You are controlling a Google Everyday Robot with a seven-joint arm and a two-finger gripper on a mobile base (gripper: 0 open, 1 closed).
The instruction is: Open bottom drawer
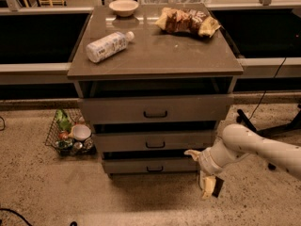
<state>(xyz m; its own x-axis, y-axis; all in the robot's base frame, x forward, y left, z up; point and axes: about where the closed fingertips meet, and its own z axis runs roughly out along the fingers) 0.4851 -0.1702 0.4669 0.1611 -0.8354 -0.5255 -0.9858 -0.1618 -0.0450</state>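
The bottom drawer [141, 165] is the lowest of three grey-brown drawer fronts on the cabinet, with a small black bar handle [154, 169] at its centre. It stands out slightly from the cabinet body, as do the two drawers above it. My gripper [210, 187] hangs from the white arm [254, 147] that comes in from the right. It points down towards the floor, just right of the bottom drawer's right end and a little below it. It is well right of the handle and does not touch it.
On the cabinet top [155, 51] lie a plastic bottle [108, 45], a bowl [123, 6] and a chip bag [187, 20]. A wire basket [69, 134] of items stands on the floor left of the cabinet. A black stand base [270, 128] is at right.
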